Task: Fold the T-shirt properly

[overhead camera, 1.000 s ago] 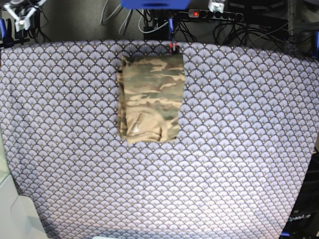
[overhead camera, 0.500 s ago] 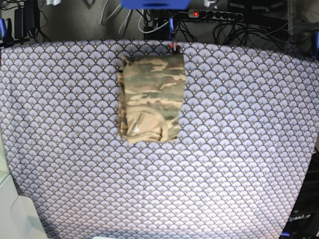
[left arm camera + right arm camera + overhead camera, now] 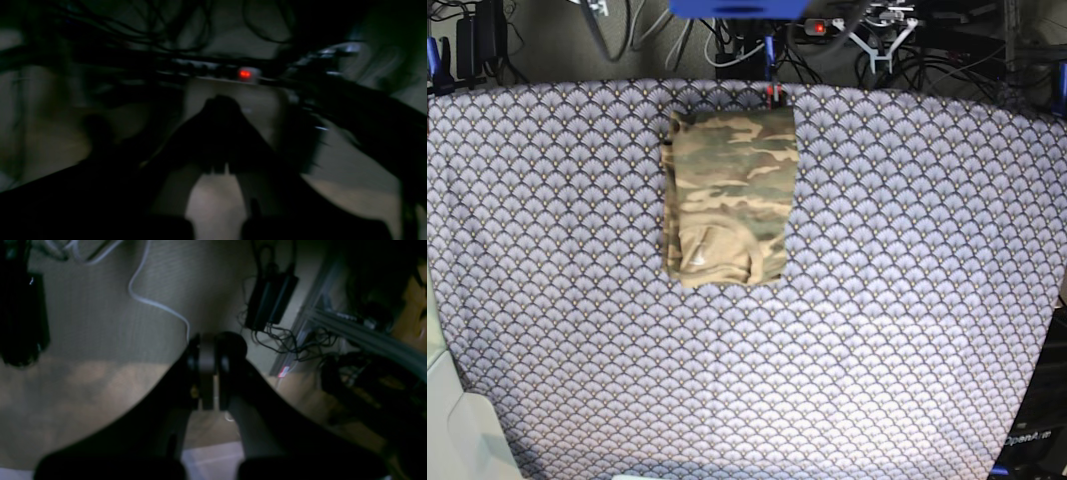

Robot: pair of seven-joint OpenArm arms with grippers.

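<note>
T-shirt lies folded into a compact upright rectangle on the purple fan-patterned tablecloth, near the far edge and a little left of centre in the base view; no arm touches it. Edges look mostly square, though the near end bulges in a soft roll and the left side shows a slight stagger of layers. Left gripper shows dark and blurred in its wrist view, jaws pressed together on nothing, facing a power strip with a red lit switch. Right gripper likewise pressed together and empty, pointing at bare floor, a white cable and a black power adapter. Judgement: folding looks essentially complete, and the step in hand reads as pulling clear to rest. To do it well, keep both arms high and behind the far table edge so nothing drags the bundle open; if any tidying is wanted, a light press along the near roll would flatten it, coming straight down rather than sweeping. Around: a tangle of cables and a light-coloured arm part behind the table at top, and a pale surface at the lower-left corner. Main hazard is the cable clutter close to the retracted arms, plus a red-tipped item at the shirt's far right corner.
</note>
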